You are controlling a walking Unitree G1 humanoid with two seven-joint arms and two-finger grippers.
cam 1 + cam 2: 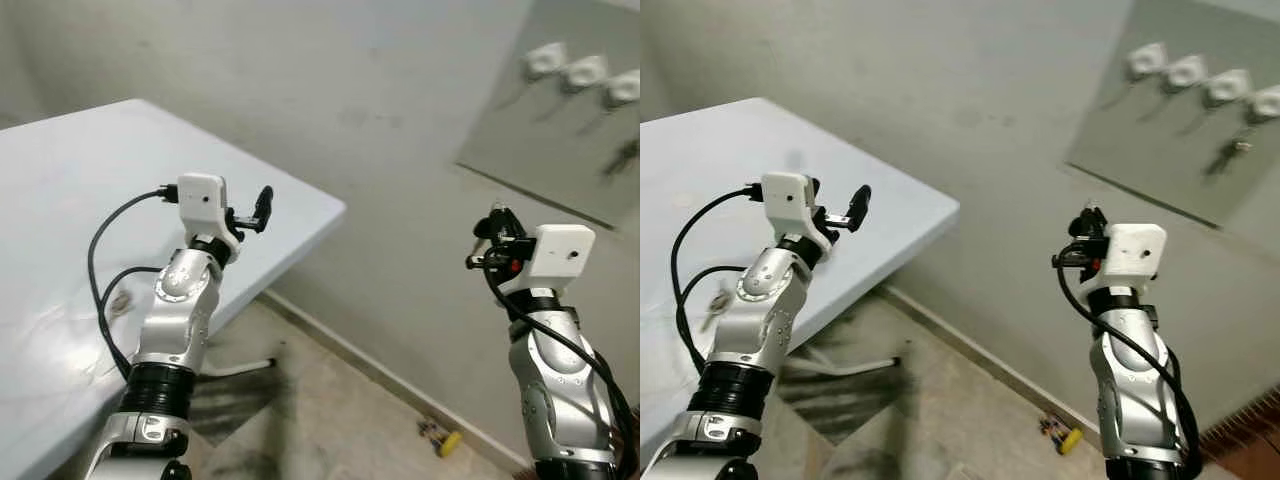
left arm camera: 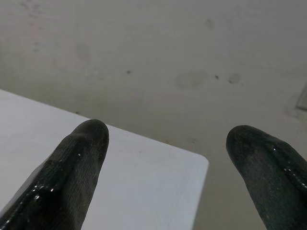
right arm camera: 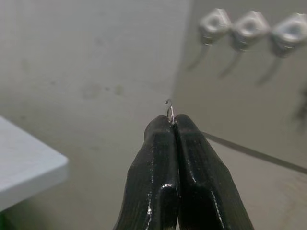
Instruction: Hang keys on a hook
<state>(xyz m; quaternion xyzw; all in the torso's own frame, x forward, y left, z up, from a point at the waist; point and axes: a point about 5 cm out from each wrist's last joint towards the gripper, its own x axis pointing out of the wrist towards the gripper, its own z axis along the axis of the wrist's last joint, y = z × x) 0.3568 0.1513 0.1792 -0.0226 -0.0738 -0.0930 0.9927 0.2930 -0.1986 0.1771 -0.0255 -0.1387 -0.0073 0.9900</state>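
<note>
Pinching a thin metal key ring [image 3: 169, 109] between its closed fingertips, the right gripper [image 3: 173, 125] is raised on the right side, facing the grey wall. You can just see the ring poking out past the fingertips; whatever hangs below it is hidden. Up on the far right there's a wall panel [image 1: 1160, 150] with a row of white hooks [image 1: 1188, 72], and a dark bunch of keys [image 1: 1228, 152] already hangs from one of them. The gripper is well apart from the hooks. Over on the left, the left gripper [image 2: 168, 143] hovers above the far corner of the white table [image 1: 80, 180], fingers spread wide with nothing between them. Small yellow item [image 1: 442, 438] on the floor by the wall.
</note>
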